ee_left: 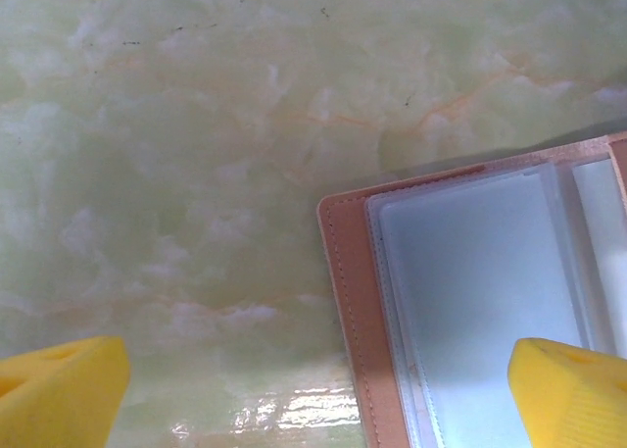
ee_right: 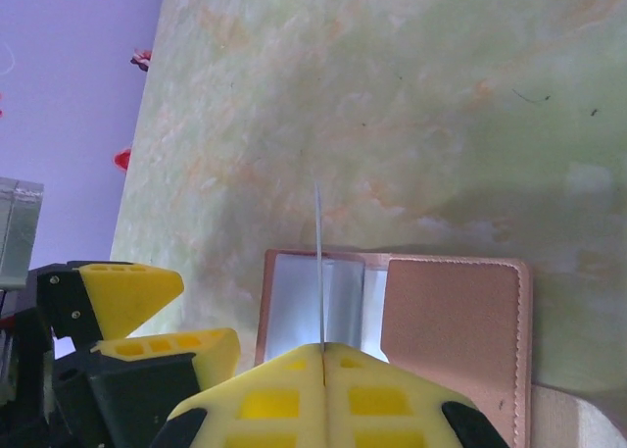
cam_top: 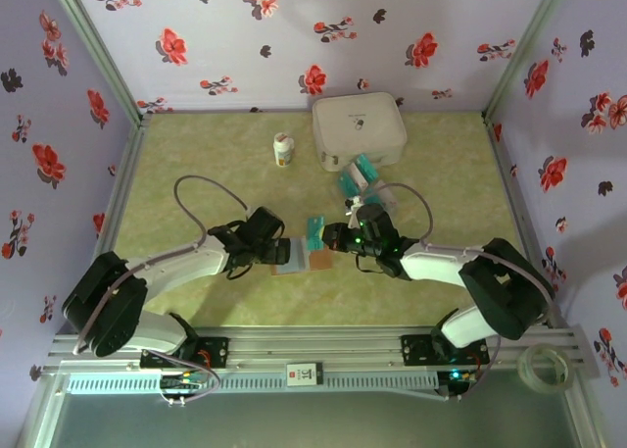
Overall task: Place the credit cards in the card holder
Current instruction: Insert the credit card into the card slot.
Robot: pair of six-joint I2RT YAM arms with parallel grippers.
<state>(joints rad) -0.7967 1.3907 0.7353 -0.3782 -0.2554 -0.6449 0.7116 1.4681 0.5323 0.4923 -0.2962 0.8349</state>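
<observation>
Closest to us, in the right wrist view, the right gripper [ee_right: 322, 355] has its yellow fingers pressed together on one credit card [ee_right: 318, 262], which we see edge-on as a thin pale line standing upright. Beneath that card lies the card holder [ee_right: 451, 321], opened flat on the green marbled table [ee_right: 411, 95]: a blue-grey pocket page on the left of this view, a brown leather-like flap on the right. The card hangs over the pocket page; we cannot tell whether its edge touches a pocket. Just beside the holder, at the left of the same view, the left gripper [ee_right: 147, 321] shows two yellow fingers spread apart.

In the left wrist view, those fingertips [ee_left: 573, 394] stand wide apart, one over the clear pocket page near the holder's stitched brown border, the other over bare table.

From above, the two grippers meet at the holder near the middle of the table, the held card showing teal. Further back, the other credit cards [cam_top: 358, 178] lie in a loose teal heap just in front of a big white case [cam_top: 359, 129]. A small white bottle [cam_top: 283, 150] stands upright left of the case.
</observation>
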